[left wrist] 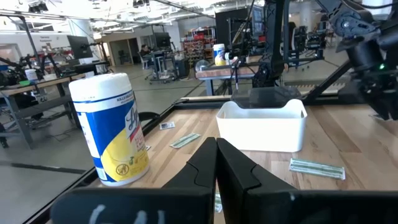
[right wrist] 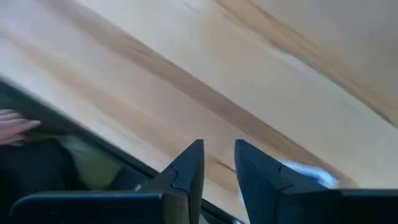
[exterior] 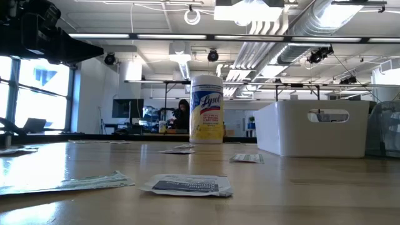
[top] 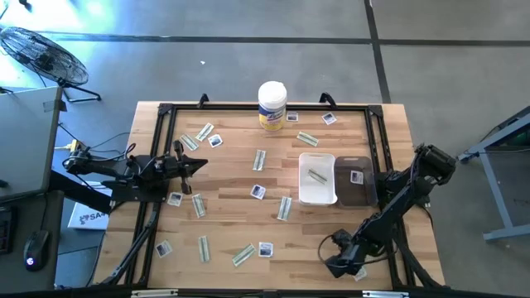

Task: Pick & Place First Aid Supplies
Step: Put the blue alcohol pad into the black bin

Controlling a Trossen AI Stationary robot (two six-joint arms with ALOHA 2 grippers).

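Supplies scattered over wooden table (top: pixel 331 240): pale strips (top: pixel 243 255) and small square packets (top: pixel 265 248) across the middle and left; one strip already in white bin (top: pixel 317 195), one square packet in dark bin (top: pixel 357 191) beside it; white canister (top: pixel 272 105) standing at the far edge, not part of the job.

Right gripper (top: pixel 346 266) low at the near right corner, tilted down at the boards; fingers (right wrist: pixel 186 171) slightly parted, nothing visibly between them; pale packet (right wrist: pixel 308 175) lying just beside one fingertip, seemingly the target. Left gripper (left wrist: pixel 216 163) clenched, empty, parked over the left side.

Step in hand, judged: pick-up of that corner packet. For a clean grasp: centre fingers over packet; descend until tips brush wood; close on a short edge; lift slowly; check packet has not slid toward table edge.
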